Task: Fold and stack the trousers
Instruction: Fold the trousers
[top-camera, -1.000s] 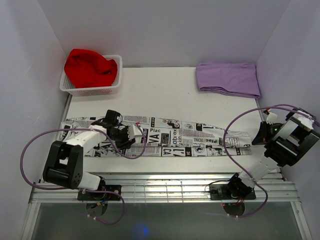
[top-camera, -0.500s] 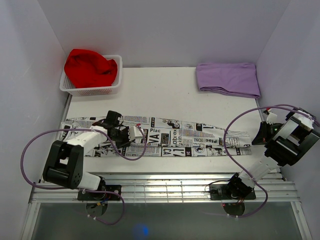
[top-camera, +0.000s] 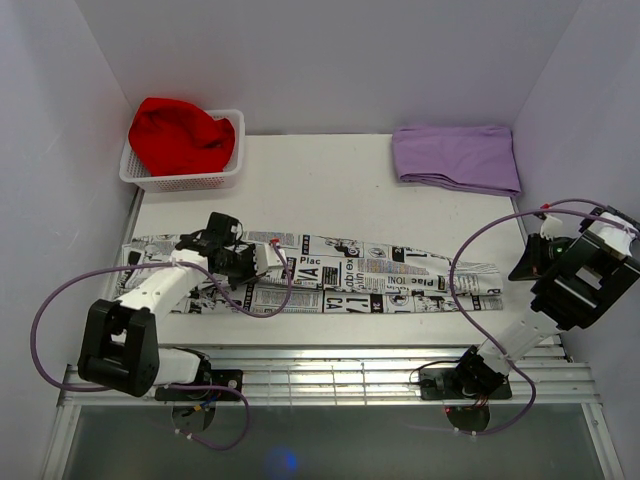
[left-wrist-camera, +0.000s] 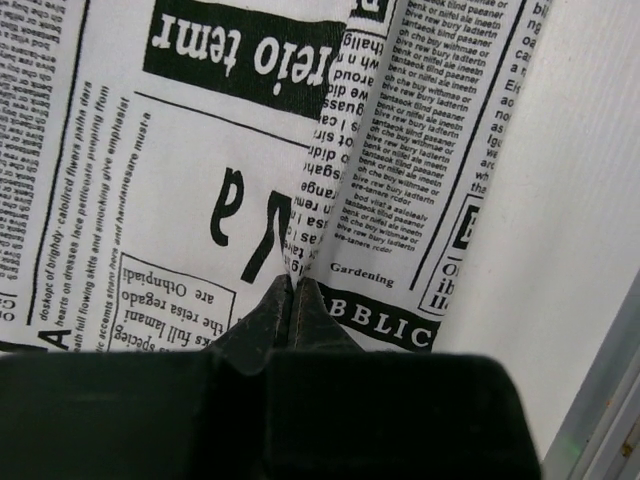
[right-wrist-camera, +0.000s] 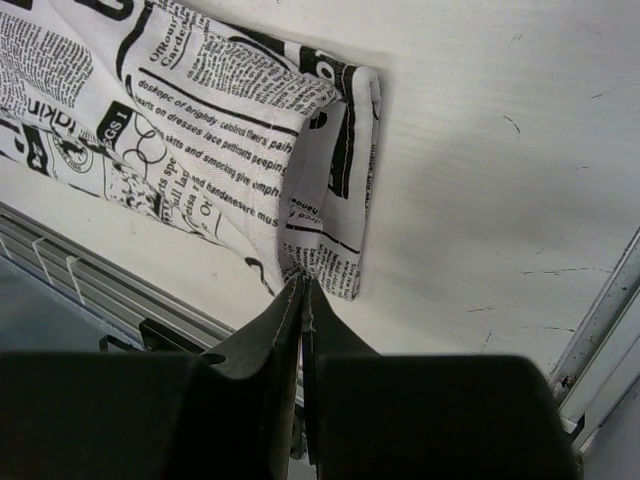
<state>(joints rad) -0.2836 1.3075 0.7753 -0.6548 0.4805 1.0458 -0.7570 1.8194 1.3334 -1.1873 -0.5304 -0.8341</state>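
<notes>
While the trousers (top-camera: 380, 275) lie as one long flat strip across the near part of the table (top-camera: 340, 190), no crosswise fold is yet made. To the left of the strip's middle the left gripper (left-wrist-camera: 292, 288) has its jaws pressed together on a raised crease of cloth; at the strip's right end the right gripper (right-wrist-camera: 301, 283) is shut on nothing, just off the cloth. Judged stage: only the left grasp taken, with folding and stacking yet to do; the lilac cloth (top-camera: 455, 157), far right, may mark the stack.

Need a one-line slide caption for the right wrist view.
Right tool shut and empty by the end edge of the newspaper-print trousers, which lie stretched across the white table.
</notes>
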